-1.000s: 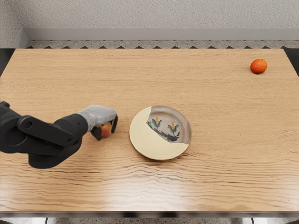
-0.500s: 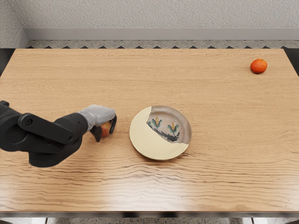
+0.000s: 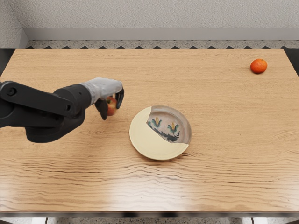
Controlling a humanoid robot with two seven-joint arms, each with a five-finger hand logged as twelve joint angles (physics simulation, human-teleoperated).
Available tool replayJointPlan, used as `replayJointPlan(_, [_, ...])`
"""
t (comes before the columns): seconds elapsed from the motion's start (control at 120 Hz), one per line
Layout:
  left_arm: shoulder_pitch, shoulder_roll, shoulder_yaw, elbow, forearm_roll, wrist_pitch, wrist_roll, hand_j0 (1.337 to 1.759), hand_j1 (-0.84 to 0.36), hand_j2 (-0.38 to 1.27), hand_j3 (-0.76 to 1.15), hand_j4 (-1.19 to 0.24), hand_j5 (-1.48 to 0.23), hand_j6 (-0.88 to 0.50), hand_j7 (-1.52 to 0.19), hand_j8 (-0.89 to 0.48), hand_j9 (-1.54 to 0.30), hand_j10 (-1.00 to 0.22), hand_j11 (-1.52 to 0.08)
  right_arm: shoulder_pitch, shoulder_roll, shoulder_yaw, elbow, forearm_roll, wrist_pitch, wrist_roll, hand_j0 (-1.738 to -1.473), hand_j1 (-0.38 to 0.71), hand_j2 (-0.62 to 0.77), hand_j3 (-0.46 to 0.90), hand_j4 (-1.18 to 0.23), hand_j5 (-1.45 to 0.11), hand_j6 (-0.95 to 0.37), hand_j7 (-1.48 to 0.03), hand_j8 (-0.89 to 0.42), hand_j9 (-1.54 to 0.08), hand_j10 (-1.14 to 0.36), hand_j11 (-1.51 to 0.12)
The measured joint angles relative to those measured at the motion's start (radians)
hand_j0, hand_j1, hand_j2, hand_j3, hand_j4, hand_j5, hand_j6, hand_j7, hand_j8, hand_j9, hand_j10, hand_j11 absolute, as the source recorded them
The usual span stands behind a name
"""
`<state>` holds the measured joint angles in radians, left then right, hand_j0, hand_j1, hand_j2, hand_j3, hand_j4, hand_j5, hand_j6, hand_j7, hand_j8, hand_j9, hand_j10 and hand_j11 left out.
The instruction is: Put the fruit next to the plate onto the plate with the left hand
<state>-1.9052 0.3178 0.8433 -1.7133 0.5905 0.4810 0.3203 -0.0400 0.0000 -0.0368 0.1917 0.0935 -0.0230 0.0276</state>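
Observation:
My left hand [image 3: 111,103] comes in from the left edge, its fingers curled around a small red and yellow fruit [image 3: 111,106]. Hand and fruit hang above the table, up and to the left of the plate [image 3: 145,140]. The plate is round and cream with a painted flower pattern on its upper right half. It lies near the middle of the table with nothing on it. A second fruit, an orange [image 3: 258,66], lies far off at the back right corner. No right arm shows.
The wooden table [image 3: 149,186] fills the view. A grey wall with a baseboard runs along its far edge. My dark left forearm [image 3: 42,112] stretches over the table's left side.
My left hand has risen with the fruit in its grasp, lifting it off the table and moving it slightly toward the far side. The plate and the orange have stayed put.

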Motion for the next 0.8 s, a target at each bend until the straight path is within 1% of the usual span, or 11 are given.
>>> replayJointPlan(0.025, [-0.005, 0.000, -0.008, -0.001, -0.006, -0.007, -0.001, 1.649, -0.24, 0.33, 0.00, -0.82, -1.23, -0.37, -1.19, -0.36, -1.17, -0.64, -1.18, 0.000, 0.000, 0.000, 0.000, 0.000, 0.000, 0.000, -1.658, -0.31, -0.01, 0.00, -0.03, -0.04, -0.03, -0.04, -0.03, -0.04, -0.03, -0.04])
replayJointPlan(0.033, [-0.006, 0.000, -0.011, -0.002, -0.008, -0.010, -0.001, 1.649, -0.24, 0.31, 0.00, -0.82, -1.23, -0.37, -1.19, -0.36, -1.17, -0.64, -1.18, 0.000, 0.000, 0.000, 0.000, 0.000, 0.000, 0.000, -1.658, -0.31, -0.01, 0.00, -0.03, -0.04, -0.03, -0.04, -0.03, -0.04, -0.03, -0.04])
replayJointPlan(0.108, [-0.018, -0.008, -0.041, -0.005, -0.029, -0.039, -0.003, 1.650, -0.27, 0.40, 0.00, -0.83, -1.23, -0.37, -1.18, -0.34, -1.17, -0.63, -1.18, 0.000, 0.000, 0.000, 0.000, 0.000, 0.000, 0.000, -1.658, -0.31, -0.01, 0.00, -0.03, -0.04, -0.03, -0.04, -0.03, -0.04, -0.03, -0.04])
replayJointPlan(0.158, [-0.024, -0.018, -0.065, -0.006, -0.047, -0.062, -0.006, 1.650, -0.26, 0.35, 0.00, -0.83, -1.23, -0.37, -1.18, -0.33, -1.17, -0.64, -1.18, 0.000, 0.000, 0.000, 0.000, 0.000, 0.000, 0.000, -1.658, -0.31, -0.01, 0.00, -0.03, -0.04, -0.03, -0.04, -0.03, -0.04, -0.03, -0.04])
replayJointPlan(0.383, [-0.028, -0.116, -0.144, -0.006, -0.094, -0.111, -0.010, 1.651, -0.26, 0.38, 0.00, -0.82, -1.25, -0.36, -1.20, -0.33, -1.16, -0.65, -1.17, 0.000, 0.000, 0.000, 0.000, 0.000, 0.000, 0.000, -1.658, -0.31, -0.01, 0.00, -0.03, -0.04, -0.03, -0.04, -0.03, -0.04, -0.03, -0.04])
replayJointPlan(0.55, [-0.020, -0.179, -0.168, 0.003, -0.108, -0.108, -0.011, 1.651, -0.26, 0.36, 0.00, -0.82, -1.25, -0.36, -1.20, -0.33, -1.16, -0.66, -1.18, 0.000, 0.000, 0.000, 0.000, 0.000, 0.000, 0.000, -1.658, -0.31, -0.01, 0.00, -0.03, -0.04, -0.03, -0.04, -0.03, -0.04, -0.03, -0.04])
replayJointPlan(0.708, [-0.014, -0.204, -0.185, 0.016, -0.112, -0.105, -0.011, 1.650, -0.29, 0.41, 0.00, -0.82, -1.25, -0.35, -1.21, -0.32, -1.17, -0.66, -1.18, 0.000, 0.000, 0.000, 0.000, 0.000, 0.000, 0.000, -1.658, -0.31, -0.01, 0.00, -0.03, -0.04, -0.03, -0.04, -0.03, -0.04, -0.03, -0.04])
replayJointPlan(0.8, [-0.014, -0.209, -0.190, 0.020, -0.114, -0.110, -0.010, 1.650, -0.29, 0.40, 0.00, -0.82, -1.25, -0.34, -1.21, -0.32, -1.17, -0.65, -1.18, 0.000, 0.000, 0.000, 0.000, 0.000, 0.000, 0.000, -1.658, -0.31, -0.01, 0.00, -0.03, -0.04, -0.03, -0.04, -0.03, -0.04, -0.03, -0.04])
